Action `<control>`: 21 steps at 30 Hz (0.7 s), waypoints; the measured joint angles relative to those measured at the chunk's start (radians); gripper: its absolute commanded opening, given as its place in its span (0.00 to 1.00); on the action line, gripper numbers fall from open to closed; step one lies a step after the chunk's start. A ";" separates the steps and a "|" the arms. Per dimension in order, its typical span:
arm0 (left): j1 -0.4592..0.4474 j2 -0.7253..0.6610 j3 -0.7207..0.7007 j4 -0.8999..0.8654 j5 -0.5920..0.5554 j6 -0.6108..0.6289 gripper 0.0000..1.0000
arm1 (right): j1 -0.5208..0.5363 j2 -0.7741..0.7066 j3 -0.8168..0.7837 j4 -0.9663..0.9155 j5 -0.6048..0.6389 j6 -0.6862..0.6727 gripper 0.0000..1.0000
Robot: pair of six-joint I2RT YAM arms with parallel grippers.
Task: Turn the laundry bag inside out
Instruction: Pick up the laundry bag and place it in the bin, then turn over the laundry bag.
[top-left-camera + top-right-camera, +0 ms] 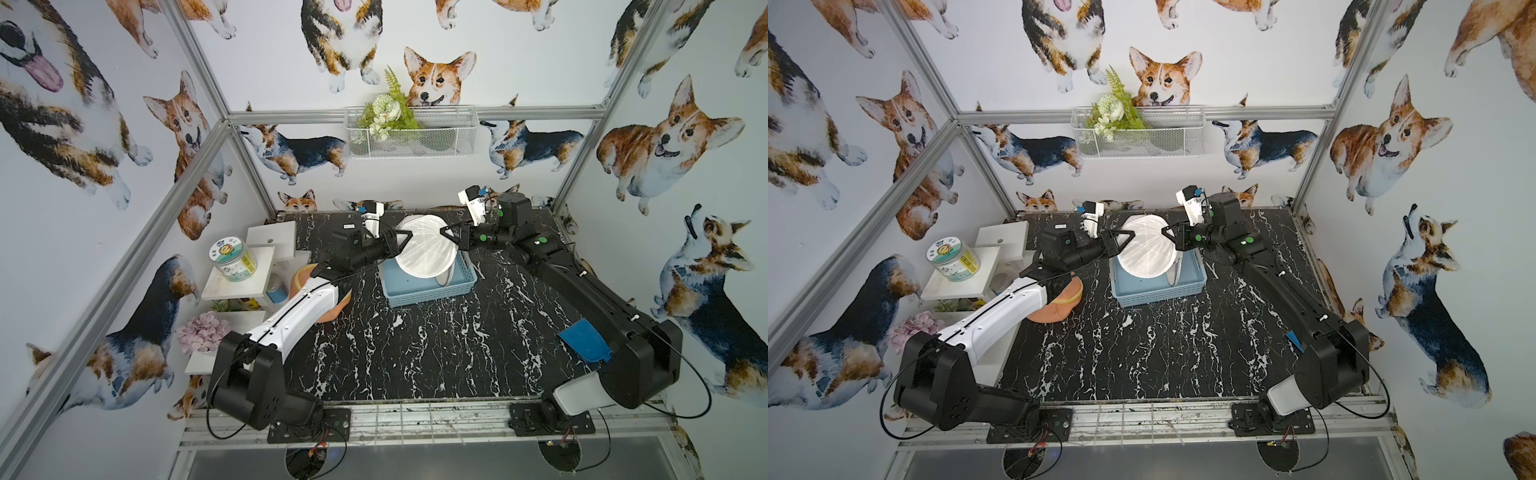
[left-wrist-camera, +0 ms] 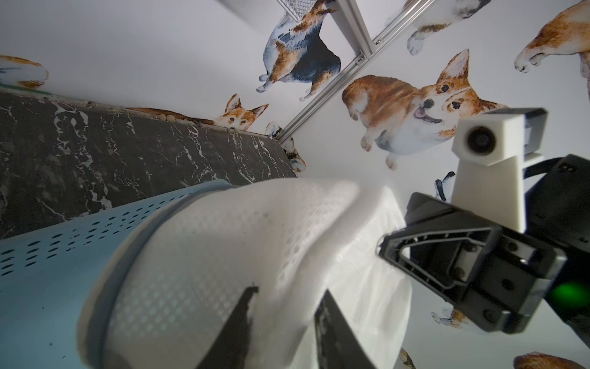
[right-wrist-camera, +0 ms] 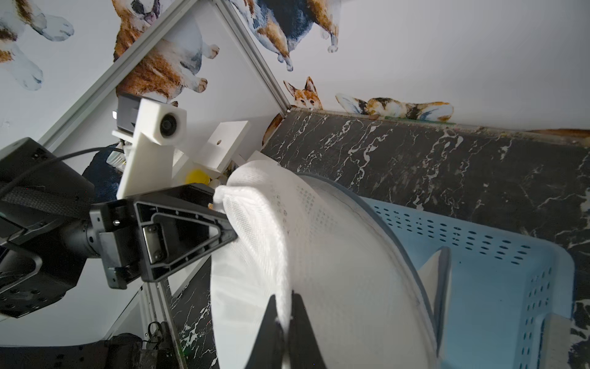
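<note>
L hand [image 1: 405, 237] is closed narrow on the left edge of the white mesh laundry bag [image 1: 424, 249], w/ a thick fold of mesh caught between its fingers [image 2: 238, 329] in the left wrist view. R hand [image 1: 444, 230] faces it across the bag and is pinched almost fully closed on the opposite edge, w/ a thin pleat between its fingers [image 3: 269, 319] in the right wrist view. The bag is round and stretched flat like a disc. It's tilted, held up in the air above a light-blue perforated basket [image 1: 428, 297]. A pale flat piece [image 1: 444, 276] leans in the basket beside the bag; can't tell if it's part of the bag. The basket sits at rear centre of the black marble tabletop [image 1: 415, 353], near the back wall. Open marble runs from the basket's front to the arm bases. By the L arm is a white shelf unit [image 1: 249, 282] w/ a lidded jar [image 1: 232, 259] on it. A wire basket [image 1: 411, 133] on the back wall holds green-and-white flowers [image 1: 386, 112] at one end.
</note>
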 measured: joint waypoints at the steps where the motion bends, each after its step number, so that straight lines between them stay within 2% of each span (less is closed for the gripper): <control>1: 0.000 0.000 0.002 0.003 0.011 -0.017 0.00 | -0.004 -0.001 -0.005 0.002 -0.003 0.003 0.27; 2: -0.001 -0.004 0.005 0.004 0.014 -0.031 0.00 | -0.004 -0.004 -0.008 0.002 0.000 0.014 0.44; 3: -0.001 -0.009 0.007 0.003 0.014 -0.048 0.00 | -0.004 -0.011 -0.010 0.002 0.004 0.019 0.55; 4: -0.001 -0.016 0.014 -0.005 0.015 -0.074 0.00 | -0.003 -0.024 -0.013 0.003 0.010 0.019 0.70; 6: -0.001 -0.028 0.044 -0.042 0.002 -0.097 0.00 | -0.003 -0.068 -0.025 0.011 0.014 0.016 0.81; 10: 0.000 -0.040 0.108 -0.118 -0.040 -0.141 0.00 | 0.007 -0.189 -0.066 0.084 -0.004 -0.015 0.88; 12: 0.000 -0.038 0.131 -0.160 -0.059 -0.161 0.00 | 0.062 -0.208 -0.056 0.090 0.016 -0.061 0.89; 16: 0.000 -0.018 0.163 -0.224 -0.068 -0.194 0.00 | 0.272 -0.160 0.040 0.003 0.192 -0.226 0.87; 21: 0.000 -0.015 0.165 -0.254 -0.074 -0.227 0.00 | 0.392 -0.087 0.073 -0.075 0.484 -0.364 0.87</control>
